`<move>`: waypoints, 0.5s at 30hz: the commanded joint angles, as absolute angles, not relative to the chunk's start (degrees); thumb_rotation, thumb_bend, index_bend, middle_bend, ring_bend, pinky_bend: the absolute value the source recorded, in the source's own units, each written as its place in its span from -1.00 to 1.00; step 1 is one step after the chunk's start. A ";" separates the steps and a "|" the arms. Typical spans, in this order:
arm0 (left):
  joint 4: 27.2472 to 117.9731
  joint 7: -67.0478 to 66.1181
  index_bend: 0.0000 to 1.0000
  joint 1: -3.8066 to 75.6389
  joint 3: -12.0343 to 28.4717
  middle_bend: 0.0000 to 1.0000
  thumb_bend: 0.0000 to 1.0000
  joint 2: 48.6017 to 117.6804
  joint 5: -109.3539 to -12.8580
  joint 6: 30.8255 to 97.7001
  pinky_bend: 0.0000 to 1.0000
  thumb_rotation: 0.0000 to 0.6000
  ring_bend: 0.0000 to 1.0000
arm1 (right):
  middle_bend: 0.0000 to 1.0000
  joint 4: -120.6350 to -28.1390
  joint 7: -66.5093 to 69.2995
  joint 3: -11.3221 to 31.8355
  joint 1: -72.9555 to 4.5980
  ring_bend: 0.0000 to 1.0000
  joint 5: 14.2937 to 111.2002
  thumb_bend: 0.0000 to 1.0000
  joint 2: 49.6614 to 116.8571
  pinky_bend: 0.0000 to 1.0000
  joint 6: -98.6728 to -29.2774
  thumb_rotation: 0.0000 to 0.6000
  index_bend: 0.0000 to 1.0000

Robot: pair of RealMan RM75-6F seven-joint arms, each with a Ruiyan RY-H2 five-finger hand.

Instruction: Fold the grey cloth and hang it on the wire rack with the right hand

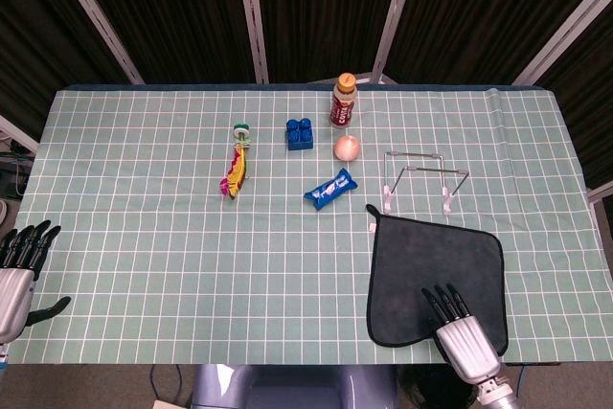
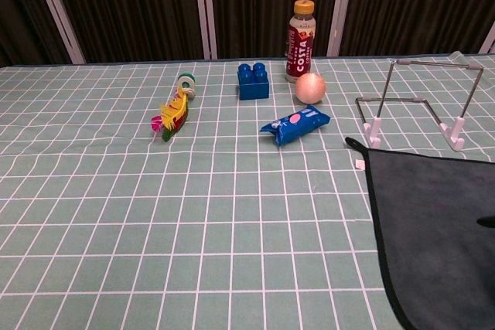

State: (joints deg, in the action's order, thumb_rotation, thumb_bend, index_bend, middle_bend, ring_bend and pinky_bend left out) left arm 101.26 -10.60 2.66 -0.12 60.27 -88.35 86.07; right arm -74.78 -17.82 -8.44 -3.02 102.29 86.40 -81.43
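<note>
The dark grey square cloth (image 1: 433, 271) lies flat and unfolded at the table's near right edge, just in front of the thin wire rack (image 1: 418, 179), with no clear long axis and its tagged corner toward the rack. The right hand (image 1: 460, 335) rests over its near edge with fingers straight and apart, holding nothing. The chest view cuts off the cloth's right part, and the left hand (image 1: 19, 275), open, is half out of the head view.

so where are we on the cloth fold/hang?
Done: nothing. The grey cloth lies flat and unfolded on the table, and the wire rack behind it is bare. In hand: the right hand rests over the cloth's near edge, no grip visible. Left: grasp, fold, hang. The left hand sits idle.
</note>
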 commanded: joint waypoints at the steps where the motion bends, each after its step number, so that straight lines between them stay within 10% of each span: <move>1: 101.23 -10.59 -1.00 2.69 -0.08 -1.00 -1.00 60.29 -88.25 86.02 -1.00 1.00 -1.00 | -0.82 -81.05 -15.33 -5.96 -5.02 -1.00 97.46 -0.04 83.70 -1.00 -77.18 1.00 0.26; 15: 100.83 -11.77 -1.00 3.18 0.27 -1.00 -1.00 60.98 -86.87 84.90 -1.00 1.00 -1.00 | -0.76 -88.16 -18.34 8.48 -14.89 -1.00 77.27 -0.02 82.80 -0.98 -64.35 1.00 0.32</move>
